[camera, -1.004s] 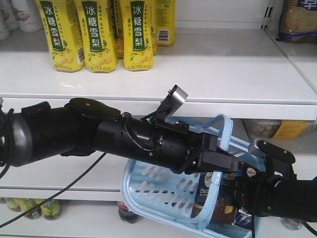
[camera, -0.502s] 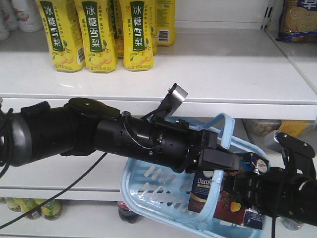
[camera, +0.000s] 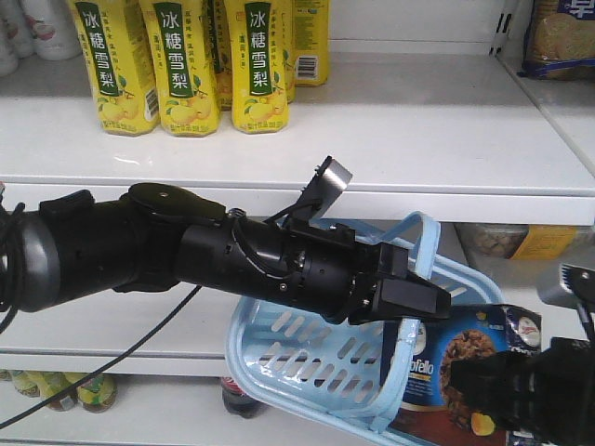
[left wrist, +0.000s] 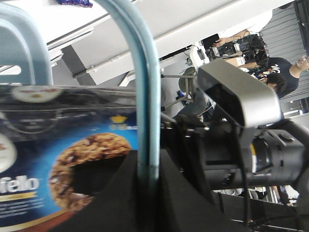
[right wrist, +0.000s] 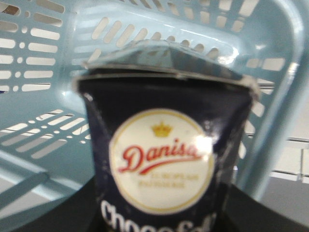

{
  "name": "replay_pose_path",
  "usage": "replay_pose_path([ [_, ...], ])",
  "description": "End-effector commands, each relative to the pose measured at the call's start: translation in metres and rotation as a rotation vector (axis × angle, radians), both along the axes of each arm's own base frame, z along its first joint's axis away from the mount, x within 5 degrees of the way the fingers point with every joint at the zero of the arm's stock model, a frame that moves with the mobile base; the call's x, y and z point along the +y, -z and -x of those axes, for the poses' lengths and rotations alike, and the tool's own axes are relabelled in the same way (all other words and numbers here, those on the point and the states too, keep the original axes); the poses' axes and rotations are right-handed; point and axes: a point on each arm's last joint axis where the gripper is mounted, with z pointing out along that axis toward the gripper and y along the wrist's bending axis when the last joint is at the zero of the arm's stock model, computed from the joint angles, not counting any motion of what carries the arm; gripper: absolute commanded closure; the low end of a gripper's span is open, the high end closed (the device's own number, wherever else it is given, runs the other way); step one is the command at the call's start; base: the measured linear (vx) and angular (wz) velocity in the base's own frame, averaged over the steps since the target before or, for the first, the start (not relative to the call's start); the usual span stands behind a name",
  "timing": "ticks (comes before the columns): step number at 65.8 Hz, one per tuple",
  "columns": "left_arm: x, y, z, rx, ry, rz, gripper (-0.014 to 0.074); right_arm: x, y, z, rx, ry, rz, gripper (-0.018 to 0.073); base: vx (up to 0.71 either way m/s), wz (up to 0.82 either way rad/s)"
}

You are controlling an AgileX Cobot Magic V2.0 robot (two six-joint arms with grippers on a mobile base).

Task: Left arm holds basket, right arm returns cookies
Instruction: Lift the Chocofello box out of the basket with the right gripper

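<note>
Two grasps are seen: nearest, the cookies (camera: 465, 348) are pinched by the right end effector (camera: 502, 400) just beside the basket (camera: 307, 344), whose handle (camera: 420, 225) is clamped in the left end effector (camera: 409, 302), so extraction is judged underway and a lift onto the shelf (camera: 418, 130) beyond is called for.

We log basket (camera: 307, 348): light blue, slot pattern on walls. Cookies (right wrist: 164, 159): dark navy box, round white logo with gold rim, red script, gold crown. We also note brown chip-cookie picture, white lettering. Left arm (camera: 232, 260): black, silver band near base, grey tab (camera: 337, 177). Right arm (camera: 539, 400): black. Cartons (camera: 181, 65): yellow, dark green label stripe, white characters. Shelf (camera: 418, 121): white.
</note>
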Motion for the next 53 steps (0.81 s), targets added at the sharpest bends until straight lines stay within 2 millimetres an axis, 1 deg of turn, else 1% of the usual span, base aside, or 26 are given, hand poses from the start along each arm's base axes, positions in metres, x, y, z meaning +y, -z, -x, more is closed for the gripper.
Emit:
replay_pose_path([
  [1, 0.005, -0.043, -0.002, -0.051, -0.068, 0.14, 0.0603, -0.007, -0.019, 0.007, -0.104, 0.035, -0.001, 0.0328, 0.0, 0.0],
  [11, 0.005, -0.043, -0.002, -0.051, -0.068, 0.14, 0.0603, -0.019, -0.031, 0.027, -0.142, 0.065, 0.046, 0.0328, 0.0, 0.0],
  [17, 0.005, -0.043, -0.002, -0.051, -0.068, 0.14, 0.0603, -0.026, -0.047, 0.04, -0.188, 0.077, 0.069, 0.0328, 0.0, 0.0],
  [26, 0.005, -0.043, -0.002, -0.051, -0.068, 0.14, 0.0603, -0.034, -0.079, 0.058, -0.258, 0.082, 0.087, 0.0328, 0.0, 0.0],
  [30, 0.005, -0.043, -0.002, -0.051, -0.068, 0.14, 0.0603, -0.037, -0.098, 0.066, -0.302, 0.083, 0.071, 0.0328, 0.0, 0.0],
  [33, 0.005, -0.043, -0.002, -0.051, -0.068, 0.14, 0.0603, -0.038, -0.107, 0.07, -0.325, 0.085, 0.063, 0.0328, 0.0, 0.0],
  [36, 0.005, -0.043, -0.002, -0.051, -0.068, 0.14, 0.0603, -0.039, -0.121, 0.074, -0.365, 0.088, 0.05, 0.0328, 0.0, 0.0],
  [42, 0.005, -0.043, -0.002, -0.051, -0.068, 0.14, 0.0603, -0.042, -0.142, 0.079, -0.441, 0.098, 0.035, 0.0328, 0.0, 0.0],
  [47, 0.005, -0.043, -0.002, -0.051, -0.068, 0.14, 0.0603, -0.045, -0.163, 0.083, -0.532, 0.114, 0.026, 0.0328, 0.0, 0.0],
  [53, 0.005, -0.043, -0.002, -0.051, -0.068, 0.14, 0.0603, -0.047, -0.181, 0.081, -0.622, 0.133, 0.031, 0.0328, 0.0, 0.0],
])
